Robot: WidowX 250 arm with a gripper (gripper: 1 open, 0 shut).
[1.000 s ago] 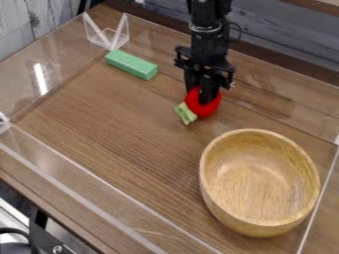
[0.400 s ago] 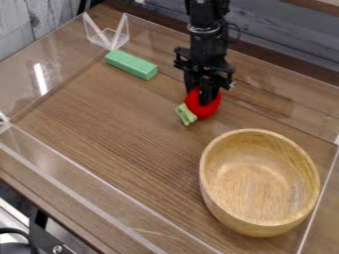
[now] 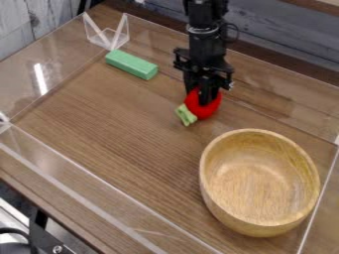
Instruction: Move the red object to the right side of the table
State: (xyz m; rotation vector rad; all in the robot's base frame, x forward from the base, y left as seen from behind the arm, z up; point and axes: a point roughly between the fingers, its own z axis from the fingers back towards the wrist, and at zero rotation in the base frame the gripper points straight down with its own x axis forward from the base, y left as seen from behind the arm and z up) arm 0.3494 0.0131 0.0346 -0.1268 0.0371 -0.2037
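Note:
The red object (image 3: 201,100) is a small glossy red toy with a light-green stem end (image 3: 187,115), resting on the brown wood-grain table (image 3: 106,129) a little right of centre. My black gripper (image 3: 205,89) comes straight down from above and is shut on the red object's upper part. The fingers hide the toy's top.
A flat green rectangular block (image 3: 133,64) lies at the back left. A large wooden bowl (image 3: 261,181) stands at the front right, close to the toy. Low clear acrylic walls (image 3: 40,79) border the tabletop, with a folded clear piece (image 3: 106,33) at the back.

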